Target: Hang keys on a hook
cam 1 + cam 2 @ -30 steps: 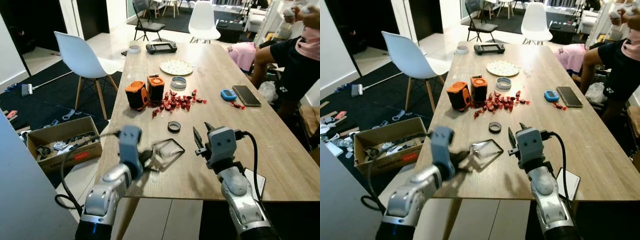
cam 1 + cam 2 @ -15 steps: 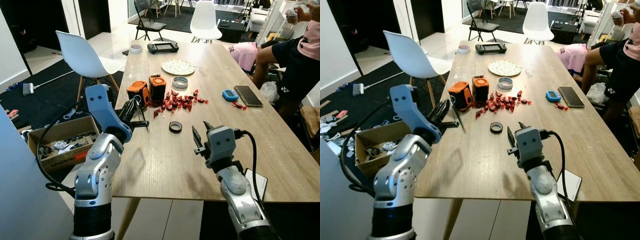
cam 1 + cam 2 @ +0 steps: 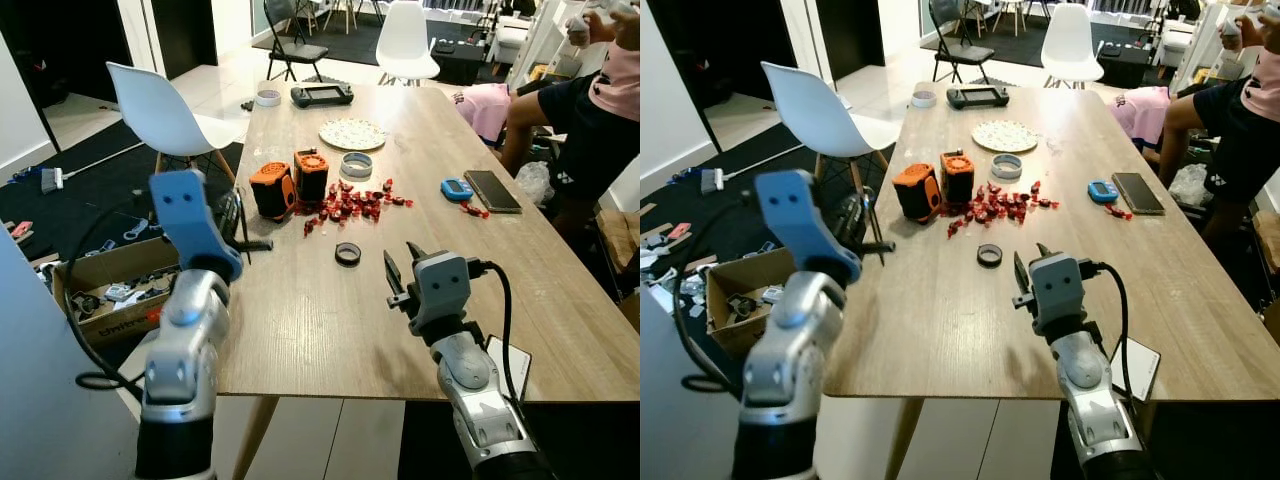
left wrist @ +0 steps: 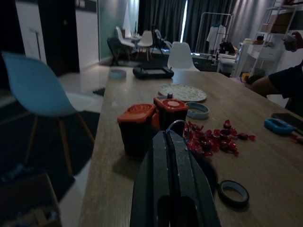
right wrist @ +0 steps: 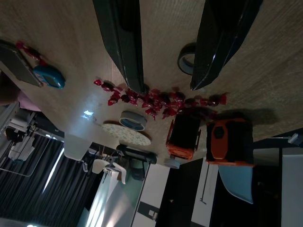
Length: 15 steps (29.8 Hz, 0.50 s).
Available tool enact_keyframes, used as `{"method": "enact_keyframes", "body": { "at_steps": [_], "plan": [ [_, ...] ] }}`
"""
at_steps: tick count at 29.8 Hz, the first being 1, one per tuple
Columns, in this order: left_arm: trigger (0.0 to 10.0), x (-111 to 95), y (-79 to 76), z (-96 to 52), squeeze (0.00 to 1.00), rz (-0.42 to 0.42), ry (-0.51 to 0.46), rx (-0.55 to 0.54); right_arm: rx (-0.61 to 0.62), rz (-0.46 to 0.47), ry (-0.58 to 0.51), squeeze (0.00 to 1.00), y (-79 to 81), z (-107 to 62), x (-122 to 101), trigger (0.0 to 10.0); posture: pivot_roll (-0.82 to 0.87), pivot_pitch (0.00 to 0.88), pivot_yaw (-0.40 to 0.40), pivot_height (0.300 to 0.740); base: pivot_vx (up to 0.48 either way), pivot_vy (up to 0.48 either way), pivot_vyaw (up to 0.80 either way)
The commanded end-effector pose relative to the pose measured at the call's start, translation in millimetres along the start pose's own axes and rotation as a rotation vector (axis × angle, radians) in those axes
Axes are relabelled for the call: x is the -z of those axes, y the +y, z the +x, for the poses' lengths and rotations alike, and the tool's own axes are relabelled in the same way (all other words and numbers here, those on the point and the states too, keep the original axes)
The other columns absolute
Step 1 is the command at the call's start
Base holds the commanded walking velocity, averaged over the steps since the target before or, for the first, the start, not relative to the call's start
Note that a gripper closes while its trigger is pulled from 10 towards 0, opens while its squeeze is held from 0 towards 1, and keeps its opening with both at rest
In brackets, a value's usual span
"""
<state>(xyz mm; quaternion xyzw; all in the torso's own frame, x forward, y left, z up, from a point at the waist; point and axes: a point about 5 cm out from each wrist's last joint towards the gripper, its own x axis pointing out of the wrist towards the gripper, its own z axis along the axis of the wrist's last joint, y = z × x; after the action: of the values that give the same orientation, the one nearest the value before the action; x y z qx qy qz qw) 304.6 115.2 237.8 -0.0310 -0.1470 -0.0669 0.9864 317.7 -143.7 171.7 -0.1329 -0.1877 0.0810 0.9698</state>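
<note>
Head views: left gripper raised at the table's left edge, fingers pressed together on the thin wire of a dark-framed object, seemingly the hook stand. Right gripper hovers over the tabletop.
Left wrist view: wire at closed fingertips, orange containers beyond.
Right wrist view: fingers spread wide above red candies.

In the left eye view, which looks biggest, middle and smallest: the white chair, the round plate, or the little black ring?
1. White chair, clearly biggest.
2. Round plate.
3. Black ring, smallest.
The ring lies nearer the camera than the plate and still looks smaller, so the order is sure.
</note>
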Motion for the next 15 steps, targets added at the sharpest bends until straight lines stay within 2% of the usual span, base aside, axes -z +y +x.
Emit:
{"method": "enact_keyframes", "body": {
  "at_steps": [1,7,15],
  "plan": [
    [10.0,-2.7,-5.2,-6.8,0.00,0.077,-0.035,0.048,0.015,0.002,0.008,0.00,0.1,-2.6,1.1,10.0,0.02,0.128,-0.036,0.740,0.000,0.000,0.00],
    [10.0,7.6,-12.5,-15.8,0.00,0.147,-0.028,0.089,0.021,0.050,0.034,0.00,2.6,-5.4,4.2,10.0,0.03,0.127,-0.036,0.740,0.000,0.000,0.00],
    [10.0,10.9,-14.7,-17.9,0.00,0.158,-0.030,0.092,0.004,0.060,0.029,0.00,6.4,-5.5,3.2,10.0,0.03,0.125,-0.037,0.740,0.000,0.000,0.00]
  ]
}}
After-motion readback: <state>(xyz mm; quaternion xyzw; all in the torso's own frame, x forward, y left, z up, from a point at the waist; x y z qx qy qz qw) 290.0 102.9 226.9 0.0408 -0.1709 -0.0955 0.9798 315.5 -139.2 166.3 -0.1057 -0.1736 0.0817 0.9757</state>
